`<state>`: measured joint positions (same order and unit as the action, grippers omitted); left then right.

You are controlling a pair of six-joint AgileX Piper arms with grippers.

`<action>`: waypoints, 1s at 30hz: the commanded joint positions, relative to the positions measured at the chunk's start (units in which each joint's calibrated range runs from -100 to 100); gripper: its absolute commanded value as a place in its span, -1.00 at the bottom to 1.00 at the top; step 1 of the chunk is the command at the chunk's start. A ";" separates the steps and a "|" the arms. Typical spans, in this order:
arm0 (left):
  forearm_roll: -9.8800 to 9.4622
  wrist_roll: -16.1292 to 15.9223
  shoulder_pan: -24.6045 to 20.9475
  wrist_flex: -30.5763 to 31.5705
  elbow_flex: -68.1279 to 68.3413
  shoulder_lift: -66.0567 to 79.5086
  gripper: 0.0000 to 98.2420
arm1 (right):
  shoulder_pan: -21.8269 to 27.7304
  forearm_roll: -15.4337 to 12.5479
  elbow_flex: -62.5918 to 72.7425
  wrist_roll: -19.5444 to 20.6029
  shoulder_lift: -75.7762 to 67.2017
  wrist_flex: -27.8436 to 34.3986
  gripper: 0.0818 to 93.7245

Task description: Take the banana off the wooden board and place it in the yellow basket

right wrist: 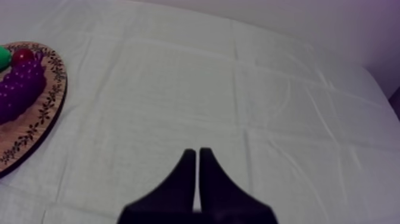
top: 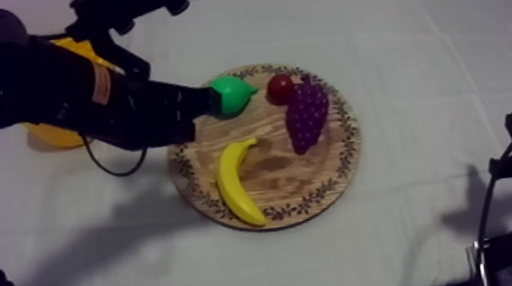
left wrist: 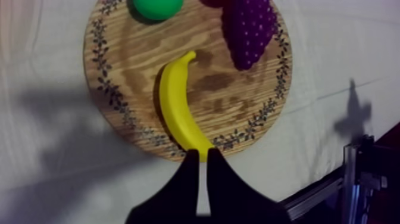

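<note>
Board [top: 298, 182]: banana [top: 238, 181] at 7 o'clock, grapes [top: 306, 112] at 2, pear [top: 233, 93] at 11. Left tool [left wrist: 201, 154] pressed together above board; right tool [right wrist: 197, 154] likewise, over table [right wrist: 238, 89].

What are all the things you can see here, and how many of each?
wooden board: one, brown with a patterned rim, middle of the table
banana: one, yellow, on the board
pear: one, green, on the board's far edge
small red fruit: one, red, on the board beside the pear
grapes: one bunch, purple, on the board
basket: one, yellow, behind the left arm
cloth: one, grey-white, covering the table
left gripper: one, black, shut, near the banana's end
right gripper: one, black, shut, over bare cloth
</note>
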<state>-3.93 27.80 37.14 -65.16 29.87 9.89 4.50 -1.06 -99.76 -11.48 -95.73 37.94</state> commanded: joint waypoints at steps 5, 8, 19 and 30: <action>0.57 2.27 0.07 -0.48 0.73 -0.45 -0.83 | 0.01 0.01 -0.02 -0.03 -0.02 0.04 -0.99; 1.26 2.44 -0.04 -0.34 1.11 -0.87 -0.63 | 0.01 0.01 -0.02 -0.03 -0.02 0.04 -0.99; 3.72 2.04 -1.36 1.86 3.37 -1.84 0.49 | 0.01 0.01 -0.02 -0.03 -0.02 0.04 -0.99; 4.36 2.25 -0.88 3.20 2.55 -5.92 0.48 | 0.01 0.01 -0.02 -0.03 -0.02 0.04 -0.99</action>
<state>0.33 30.20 36.34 -61.87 32.67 4.72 4.50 -1.06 -99.76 -11.51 -95.73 37.94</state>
